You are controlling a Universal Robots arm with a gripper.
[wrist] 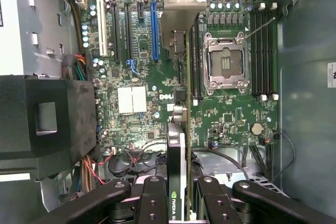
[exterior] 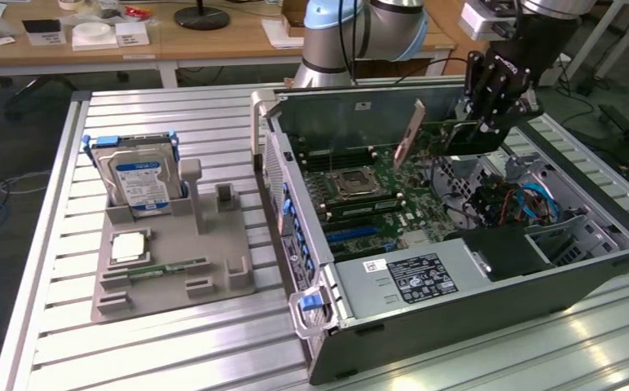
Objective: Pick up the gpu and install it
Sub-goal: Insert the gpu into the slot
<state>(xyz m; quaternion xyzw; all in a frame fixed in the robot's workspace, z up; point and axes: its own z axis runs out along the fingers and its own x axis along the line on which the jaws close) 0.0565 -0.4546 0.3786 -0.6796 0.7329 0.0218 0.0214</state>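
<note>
Tool (exterior: 486, 122) of black jointed bars is clenched on the gpu (exterior: 437, 130), gripping the thin flat card by its top edge and holding it on edge above the open grey metal case (exterior: 456, 314). In the wrist view the tool (wrist: 181, 199) pinches the dark card (wrist: 176, 145) seen edge-on, its silvery bent bracket (wrist: 181, 9) at the far end, over the green motherboard (wrist: 131, 66) beside the square steel processor socket (wrist: 228, 66). On the ribbed aluminium worktop (exterior: 184, 350), a boxy hard drive (exterior: 141, 183) stands in a grey moulded holder (exterior: 173, 277).
</note>
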